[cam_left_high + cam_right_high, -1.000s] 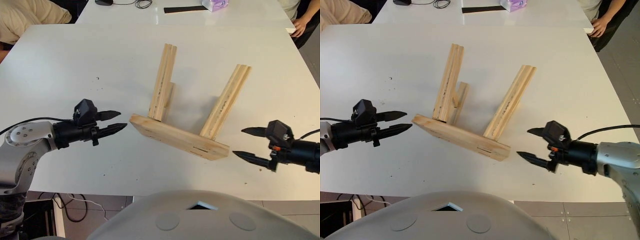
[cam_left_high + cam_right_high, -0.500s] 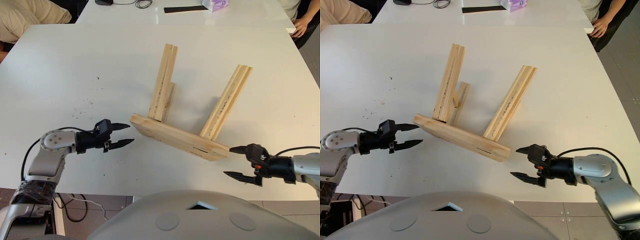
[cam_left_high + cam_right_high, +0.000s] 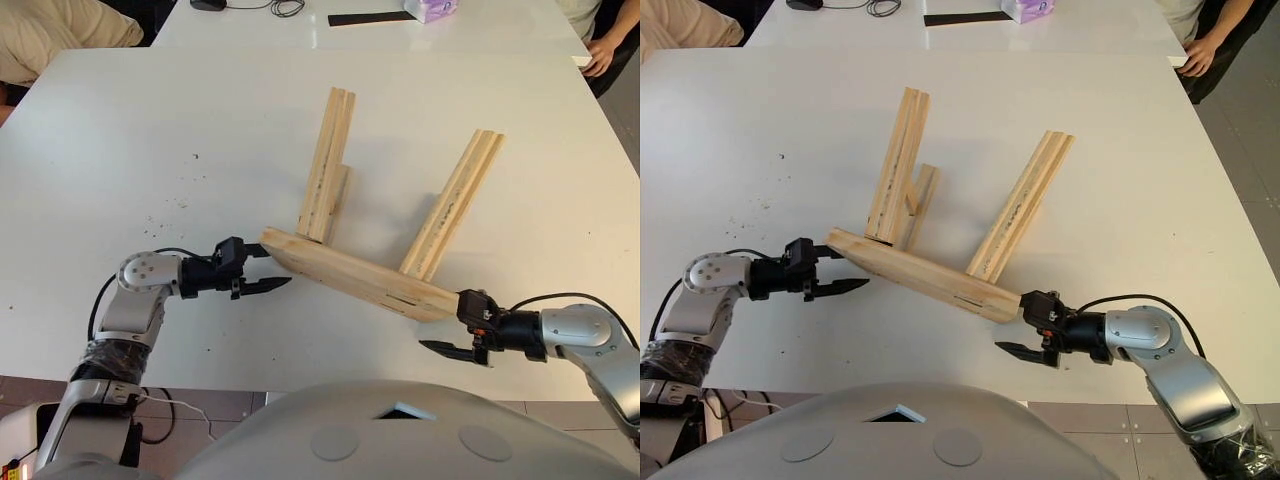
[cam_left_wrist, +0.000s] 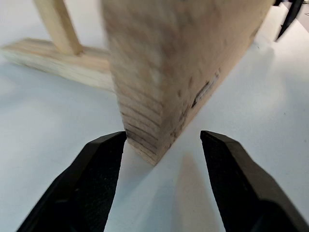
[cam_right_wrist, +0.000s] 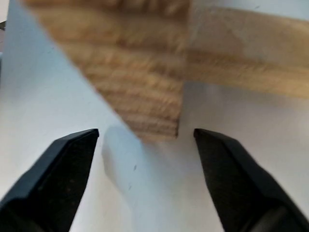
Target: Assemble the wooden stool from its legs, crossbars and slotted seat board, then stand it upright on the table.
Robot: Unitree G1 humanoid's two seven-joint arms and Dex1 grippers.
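Observation:
The wooden stool lies on its side on the white table (image 3: 150, 150). Its seat board (image 3: 355, 272) stands on edge, nearest me. Two legs (image 3: 327, 165) (image 3: 452, 205) point away from me, and a lower leg, partly hidden, sits beside the left one. My left gripper (image 3: 268, 270) is open, its fingers on either side of the board's left end (image 4: 145, 96) with a small gap. My right gripper (image 3: 1012, 322) is open too. Its fingers (image 5: 58, 169) straddle the board's right end (image 5: 140, 92) without gripping it.
At the table's far edge lie a black strip (image 3: 368, 18), a purple box (image 3: 430, 8) and cables. A person's hand (image 3: 600, 50) rests at the far right corner. The table's front edge runs just below both grippers.
Both arms have dropped low and moved inward. Each open gripper has come from well outside the stool to the ends of the seat board. The stool has not moved.

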